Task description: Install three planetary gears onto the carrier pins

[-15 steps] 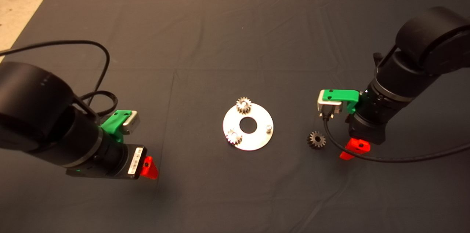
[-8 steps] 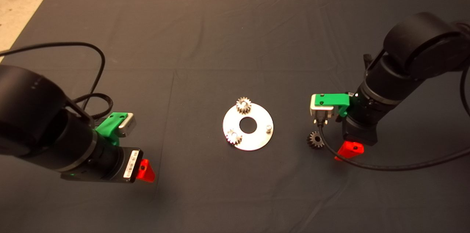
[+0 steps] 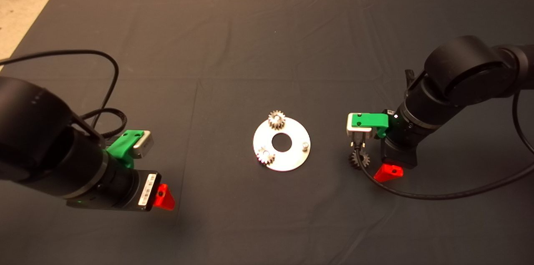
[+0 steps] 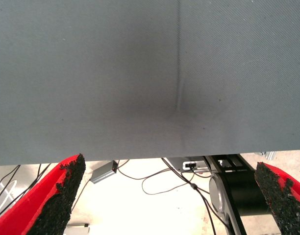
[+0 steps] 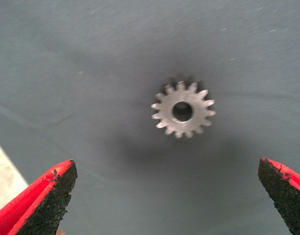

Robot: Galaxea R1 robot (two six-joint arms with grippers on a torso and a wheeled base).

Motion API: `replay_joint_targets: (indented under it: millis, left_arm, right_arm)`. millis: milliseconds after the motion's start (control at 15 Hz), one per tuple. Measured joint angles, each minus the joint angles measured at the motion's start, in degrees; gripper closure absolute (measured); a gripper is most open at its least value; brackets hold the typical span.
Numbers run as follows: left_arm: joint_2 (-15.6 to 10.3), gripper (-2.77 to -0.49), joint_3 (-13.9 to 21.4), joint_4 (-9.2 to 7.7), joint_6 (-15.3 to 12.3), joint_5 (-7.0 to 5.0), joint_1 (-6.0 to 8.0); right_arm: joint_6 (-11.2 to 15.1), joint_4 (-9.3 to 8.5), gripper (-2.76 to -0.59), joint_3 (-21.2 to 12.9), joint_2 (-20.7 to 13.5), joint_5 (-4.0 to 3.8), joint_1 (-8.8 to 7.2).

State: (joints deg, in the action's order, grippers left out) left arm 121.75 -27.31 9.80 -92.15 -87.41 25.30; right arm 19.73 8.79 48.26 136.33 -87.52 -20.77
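Note:
The shiny round carrier disc (image 3: pixel 292 160) lies at the mat's middle. Two planetary gears sit on its pins, one at the far side (image 3: pixel 276 119) and one at the near left (image 3: pixel 265 155). One bare carrier pin (image 3: pixel 305 145) stands at the disc's right. The third gear (image 3: pixel 357 160) lies flat on the mat right of the disc, partly behind a cable; it also shows in the right wrist view (image 5: pixel 183 109). My right gripper (image 3: pixel 381 171) hovers above this gear, open, its fingers (image 5: pixel 42 200) spread wide to either side. My left gripper (image 3: pixel 164 198) is open and empty at the lower left.
The dark mat (image 3: pixel 250 39) covers the table, with bare floor past its far edge. Black cables loop beside both arms. Past the mat's edge, the left wrist view shows cables and a small box (image 4: pixel 103 171) on the floor.
My right arm has moved left and lower, bringing its gripper over the loose gear. My left arm has drawn back slightly toward the lower left. The gears and disc have not moved.

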Motion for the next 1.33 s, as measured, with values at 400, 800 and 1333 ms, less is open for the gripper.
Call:
replay_joint_targets:
  millis: [400,800,1333]
  left_arm:
    - [0.0,-2.48,0.07,-0.05,0.0,-0.02,0.0]
    - [0.0,-2.48,0.07,-0.18,0.04,-0.02,0.0]
    - [-0.17,-2.48,0.09,-0.22,1.08,0.0,0.0]
  right_arm:
    - [-0.23,3.98,-2.75,-2.21,-0.66,-0.08,1.27]
    - [-0.23,7.57,-2.75,-5.13,-1.22,0.01,2.05]
    - [-0.25,15.29,-2.75,-5.66,-2.06,-0.07,6.86]
